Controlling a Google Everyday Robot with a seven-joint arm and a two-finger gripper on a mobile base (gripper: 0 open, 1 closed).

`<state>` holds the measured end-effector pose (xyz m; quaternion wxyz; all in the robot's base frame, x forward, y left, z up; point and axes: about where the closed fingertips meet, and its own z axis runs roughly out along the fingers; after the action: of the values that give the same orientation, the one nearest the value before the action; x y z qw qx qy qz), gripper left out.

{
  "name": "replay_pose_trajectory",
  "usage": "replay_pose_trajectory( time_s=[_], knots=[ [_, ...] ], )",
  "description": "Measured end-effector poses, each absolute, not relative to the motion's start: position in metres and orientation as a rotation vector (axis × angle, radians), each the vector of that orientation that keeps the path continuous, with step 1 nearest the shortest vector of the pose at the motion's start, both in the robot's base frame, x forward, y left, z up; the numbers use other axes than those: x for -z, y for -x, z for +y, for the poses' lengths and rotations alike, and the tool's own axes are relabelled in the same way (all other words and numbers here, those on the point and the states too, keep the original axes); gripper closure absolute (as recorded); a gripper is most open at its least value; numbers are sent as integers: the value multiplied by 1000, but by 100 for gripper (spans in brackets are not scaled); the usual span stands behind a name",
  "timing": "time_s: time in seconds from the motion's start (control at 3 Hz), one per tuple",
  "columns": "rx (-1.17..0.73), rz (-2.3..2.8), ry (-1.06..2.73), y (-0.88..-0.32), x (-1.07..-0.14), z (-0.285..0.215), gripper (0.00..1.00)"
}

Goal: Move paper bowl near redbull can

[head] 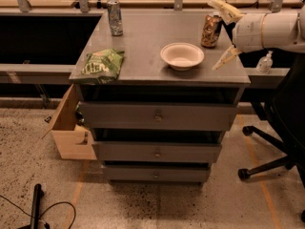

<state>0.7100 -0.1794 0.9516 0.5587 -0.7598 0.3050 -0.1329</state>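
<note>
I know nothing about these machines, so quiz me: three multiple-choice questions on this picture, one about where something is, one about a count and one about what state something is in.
1. Where is the paper bowl on the cabinet top?
A) at the back left corner
B) front right, close to the gold-brown can
C) on the floor

2. How many drink cans stand on the top?
A) one
B) two
C) three

3. How is the tool at the right edge?
A) shut on the bowl
B) shut on a can
C) open, holding nothing

Answers:
1 B: the bowl sits just in front and left of the gold-brown can, far from the slim grey can at the back left.
2 B: only those two cans show.
3 C: its two fingers are spread wide to the right of the bowl and grip nothing.
</note>
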Motion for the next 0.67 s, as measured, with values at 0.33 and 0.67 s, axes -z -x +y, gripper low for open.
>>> replay_pose_trajectory(
  time_s=[0.33, 0.67],
  knots=[
    [331, 692, 1767, -719, -939, -168, 7],
    [349, 694, 1773, -724, -924, -163, 24]
  ],
)
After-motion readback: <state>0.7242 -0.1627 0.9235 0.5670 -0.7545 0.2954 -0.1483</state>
